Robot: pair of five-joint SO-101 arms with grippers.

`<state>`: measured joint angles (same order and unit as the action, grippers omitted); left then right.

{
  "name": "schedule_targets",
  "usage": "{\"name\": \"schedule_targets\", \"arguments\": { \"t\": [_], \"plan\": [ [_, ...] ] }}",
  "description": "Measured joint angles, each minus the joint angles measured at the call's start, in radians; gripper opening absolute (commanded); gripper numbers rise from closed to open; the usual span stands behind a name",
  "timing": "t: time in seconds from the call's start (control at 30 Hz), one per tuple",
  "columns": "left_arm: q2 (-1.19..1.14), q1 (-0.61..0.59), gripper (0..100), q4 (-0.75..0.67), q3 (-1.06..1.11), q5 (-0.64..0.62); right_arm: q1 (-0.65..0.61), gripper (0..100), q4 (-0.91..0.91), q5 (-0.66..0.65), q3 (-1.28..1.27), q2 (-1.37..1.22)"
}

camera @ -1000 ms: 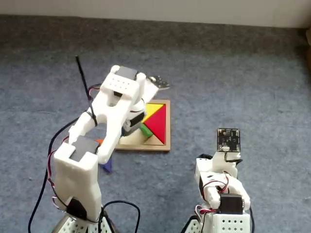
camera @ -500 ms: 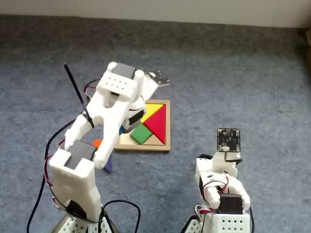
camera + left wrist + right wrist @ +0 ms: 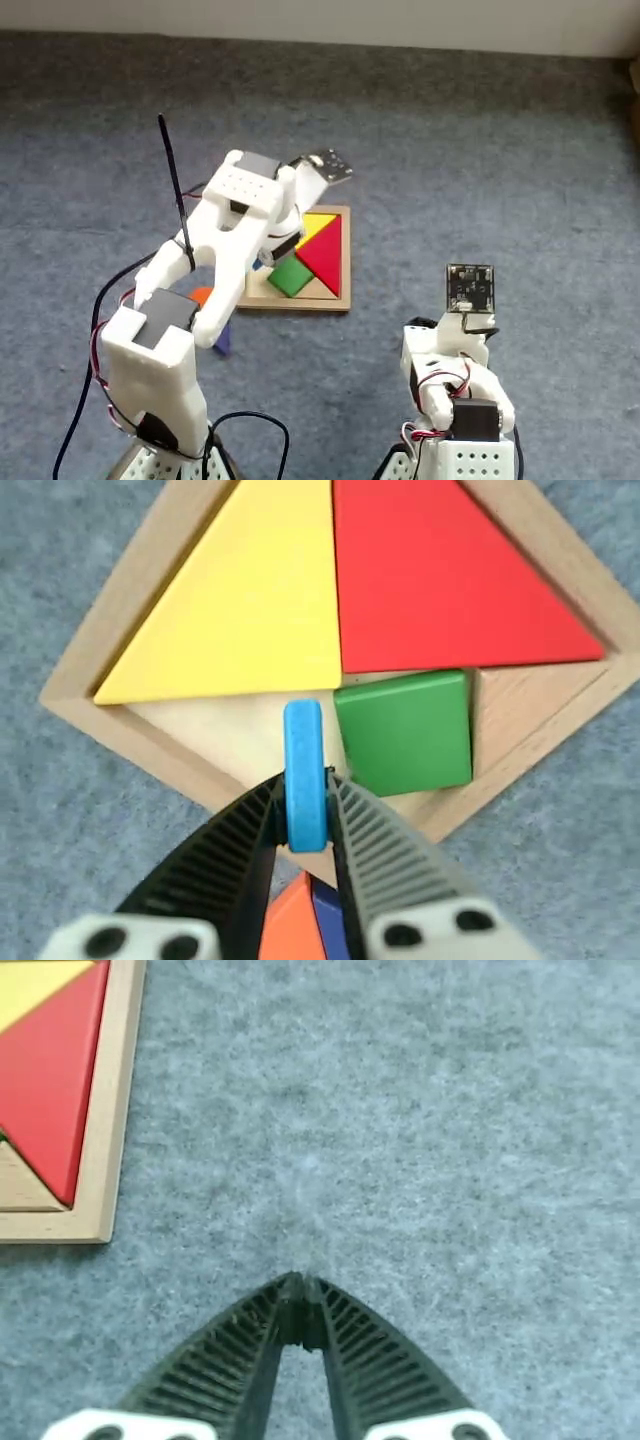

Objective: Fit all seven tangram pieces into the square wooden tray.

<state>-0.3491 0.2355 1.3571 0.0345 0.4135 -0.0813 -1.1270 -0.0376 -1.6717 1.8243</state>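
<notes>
The tray (image 3: 200, 730) has bare floor beside the green square (image 3: 405, 732); left arm (image 3: 235, 230) overhangs it.

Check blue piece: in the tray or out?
Out: the left gripper pinches the blue piece on edge over the tray, beside the green square.

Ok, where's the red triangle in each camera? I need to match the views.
High view: red triangle in the right side of the wooden tray, below the yellow triangle.
Left wrist view: beside the yellow triangle, beyond the green square.
Right wrist view: inside the tray's corner, at the picture's edge.
Shared landmark: the tray rim along its long side.
</notes>
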Motion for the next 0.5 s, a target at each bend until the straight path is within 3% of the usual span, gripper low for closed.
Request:
{"name": "schedule_targets", "arguments": {
  "t": [0.1, 0.27, 0.5],
  "plan": [
    [0.0, 0.0, 2, -0.003, 0.0, 0.008, 0.0, 1.8, 0.0, 0.0, 0.0, 0.0],
    [0.0, 0.0, 15, -0.005, 0.0, 0.018, 0.0, 1.8, 0.0, 0.0, 0.0, 0.0],
    [0.0, -0.018, 16, -0.005, 0.0, -0.006, 0.0, 1.8, 0.0, 0.0, 0.0, 0.0]
  ]
}}
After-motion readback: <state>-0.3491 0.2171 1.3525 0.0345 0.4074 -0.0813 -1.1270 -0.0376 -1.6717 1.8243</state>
